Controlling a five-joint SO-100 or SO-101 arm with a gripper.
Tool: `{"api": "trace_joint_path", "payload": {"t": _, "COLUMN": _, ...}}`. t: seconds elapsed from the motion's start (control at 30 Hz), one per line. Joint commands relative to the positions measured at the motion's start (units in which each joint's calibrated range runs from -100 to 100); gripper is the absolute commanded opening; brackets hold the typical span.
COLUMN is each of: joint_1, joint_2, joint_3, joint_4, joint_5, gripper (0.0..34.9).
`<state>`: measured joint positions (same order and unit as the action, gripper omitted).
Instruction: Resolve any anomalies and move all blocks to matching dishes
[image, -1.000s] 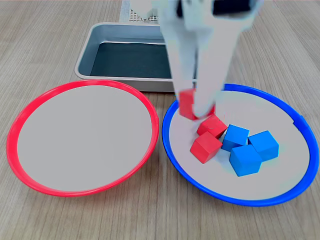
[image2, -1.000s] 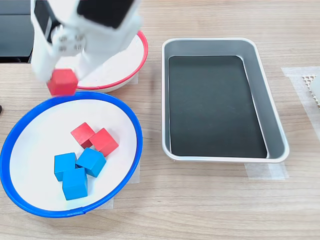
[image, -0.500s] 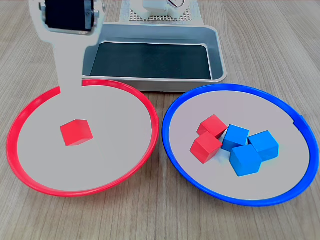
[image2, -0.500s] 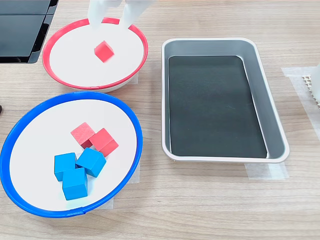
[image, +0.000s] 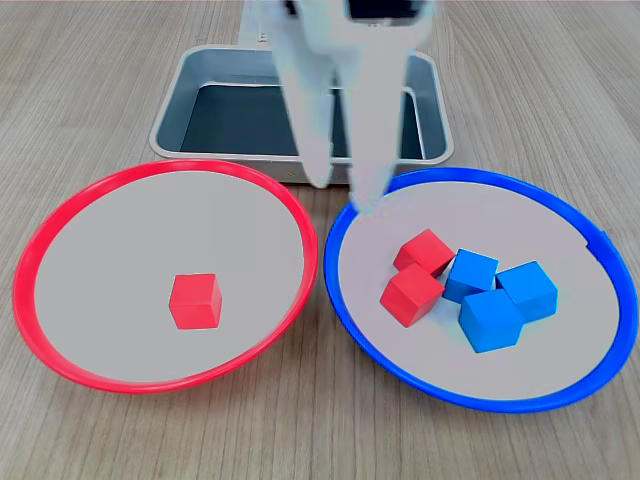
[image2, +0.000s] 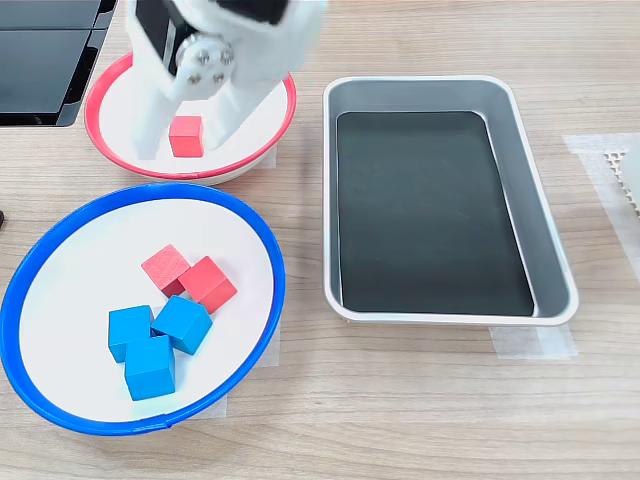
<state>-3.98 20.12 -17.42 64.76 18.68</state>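
A red-rimmed dish (image: 170, 166) (image2: 290, 105) holds one red block (image: 195, 300) (image2: 186, 136) lying loose near its middle. The blue-rimmed dish (image: 470, 173) (image2: 275, 270) holds two red blocks (image: 425, 250) (image: 410, 293) (image2: 166, 268) (image2: 209, 283) touching three blue blocks (image: 490, 320) (image2: 150, 365). My white gripper (image: 342, 192) (image2: 183, 150) hangs blurred above the gap between the two dishes. It is open with nothing between its fingers. In the second exterior view the lone red block only shows through the gap between the fingers.
A rectangular grey metal tray (image: 170, 120) (image2: 520, 150) with a dark bottom stands behind the dishes, with nothing in it. A black object (image2: 40, 50) sits at the second exterior view's top left and a white perforated part (image2: 628, 170) at its right edge.
The red block was carried out of the blue-rimmed dish, let go over the red-rimmed one, and has settled nearer its middle. My open gripper has swung back toward the blue-rimmed dish.
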Motion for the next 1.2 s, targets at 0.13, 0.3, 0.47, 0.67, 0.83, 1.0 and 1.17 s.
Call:
{"api": "trace_joint_path", "payload": {"t": 0.13, "joint_1": -5.2, "joint_2": 6.4, "joint_3": -4.2, "joint_4": -7.1, "joint_5": 0.1, "gripper": 14.4}}
{"api": "trace_joint_path", "payload": {"t": 0.3, "joint_1": -5.1, "joint_2": 10.9, "joint_3": -7.0, "joint_4": -7.5, "joint_5": 1.7, "gripper": 14.5}}
{"api": "trace_joint_path", "payload": {"t": 0.47, "joint_1": -5.2, "joint_2": 12.8, "joint_3": -7.4, "joint_4": -8.3, "joint_5": 2.0, "gripper": 14.2}}
{"api": "trace_joint_path", "payload": {"t": 0.67, "joint_1": -6.4, "joint_2": 15.0, "joint_3": -8.6, "joint_4": -6.9, "joint_5": 2.3, "gripper": 13.6}}
{"api": "trace_joint_path", "payload": {"t": 0.83, "joint_1": -6.9, "joint_2": 17.3, "joint_3": -10.3, "joint_4": -6.8, "joint_5": 2.3, "gripper": 11.7}}
{"api": "trace_joint_path", "payload": {"t": 1.0, "joint_1": -6.8, "joint_2": 19.1, "joint_3": -12.8, "joint_4": -5.5, "joint_5": 2.8, "gripper": 7.4}}
{"api": "trace_joint_path", "payload": {"t": 1.17, "joint_1": -6.1, "joint_2": 18.8, "joint_3": -13.9, "joint_4": -4.4, "joint_5": 2.8, "gripper": 0.3}}
